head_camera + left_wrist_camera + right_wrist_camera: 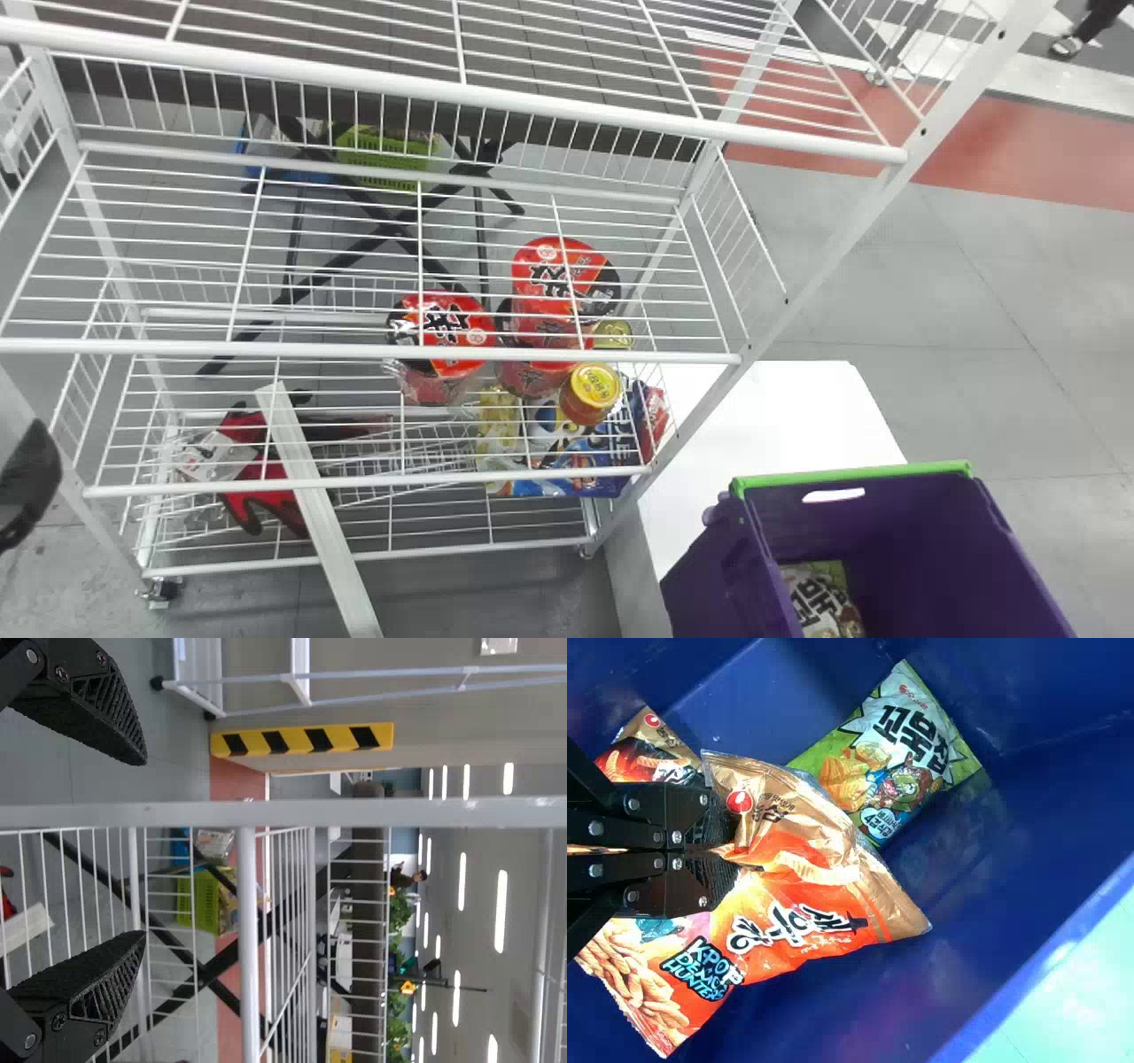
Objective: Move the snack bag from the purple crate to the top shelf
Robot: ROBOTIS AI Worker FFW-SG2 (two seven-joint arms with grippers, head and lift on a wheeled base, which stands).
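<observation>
The black right hand (728, 849) grips the shiny orange snack bag (806, 890) inside the purple plastic crate (912, 532): lift slowly (bags squash easily).

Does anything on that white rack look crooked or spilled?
A flat white bar slants across the lower front of the white wire rack, out of line with its straight rails, so it looks askew. I see nothing spilled.

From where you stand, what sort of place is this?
Probably a shop-like stocking area: a white wire rack holds red tubs, and a purple crate beside it holds snack bags.
</observation>
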